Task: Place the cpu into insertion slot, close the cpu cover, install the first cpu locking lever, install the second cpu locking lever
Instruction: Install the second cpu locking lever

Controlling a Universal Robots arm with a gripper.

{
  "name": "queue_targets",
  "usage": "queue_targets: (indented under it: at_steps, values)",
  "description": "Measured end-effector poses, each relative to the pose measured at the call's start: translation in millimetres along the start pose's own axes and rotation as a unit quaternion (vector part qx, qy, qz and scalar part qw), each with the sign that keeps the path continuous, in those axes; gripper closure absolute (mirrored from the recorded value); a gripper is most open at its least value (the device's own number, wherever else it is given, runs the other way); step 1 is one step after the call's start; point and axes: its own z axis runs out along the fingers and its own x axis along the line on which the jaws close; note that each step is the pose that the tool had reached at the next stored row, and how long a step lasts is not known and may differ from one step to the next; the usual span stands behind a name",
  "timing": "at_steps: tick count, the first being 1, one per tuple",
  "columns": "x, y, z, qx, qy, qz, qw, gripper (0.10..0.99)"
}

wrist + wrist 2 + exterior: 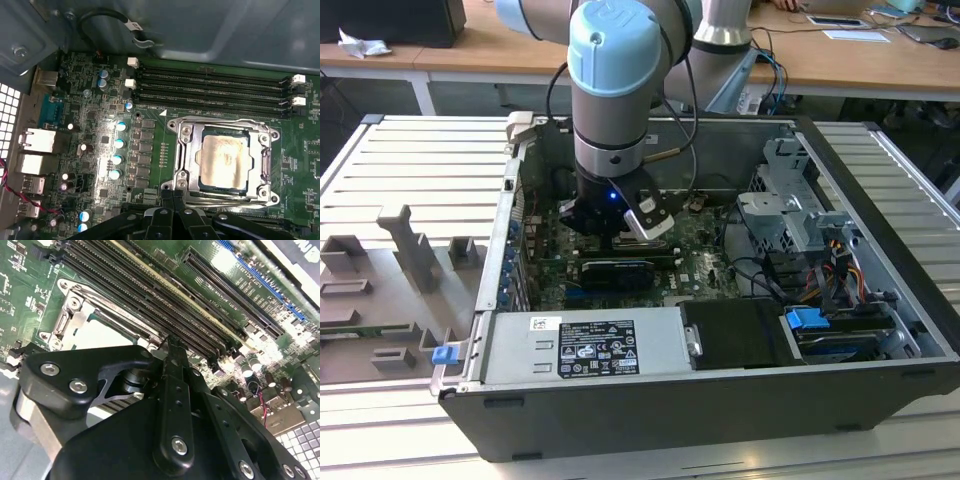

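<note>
The cpu [222, 159] lies flat in the insertion slot [274, 134], its pale face also showing in the second wrist view [102, 337]. The cpu cover [186, 150] is down flat around the chip, which shows through its window. My gripper [172, 194] is shut, its two black fingertips [167, 200] pressed together with nothing seen between them. The tips sit just at one edge of the socket, close to a thin metal rod [225, 201] running along that edge. In the exterior view the gripper [620, 235] is low inside the open computer case, over the green board.
Long black RAM slots [210, 85] run beside the socket. Capacitors [120, 145] and rear ports [35, 140] stand on the board. The case holds a power supply [590, 345], a drive cage [790, 200] and cables. Grey fixtures [410, 250] stand outside the case, at the exterior view's left.
</note>
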Motion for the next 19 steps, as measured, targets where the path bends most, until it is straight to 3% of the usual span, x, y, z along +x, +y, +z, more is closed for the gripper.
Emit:
queue_targets:
  at_steps: [4, 7, 10, 13, 19]
  values:
    - [0.0, -0.4, 2.4, -0.0081, -0.0008, 0.000, 1.0000, 0.980]
    - [0.1, -1.1, 6.1, -0.0179, -0.0018, -0.001, 0.9998, 0.980]
    - [0.7, -2.1, 8.1, -0.0224, -0.0019, -0.001, 0.9997, 0.980]
    - [1.5, -2.0, 6.5, -0.0242, -0.0022, -0.001, 0.9997, 0.980]
    - [1.4, 0.4, -7.1, -0.0245, -0.0022, -0.001, 0.9997, 0.980]
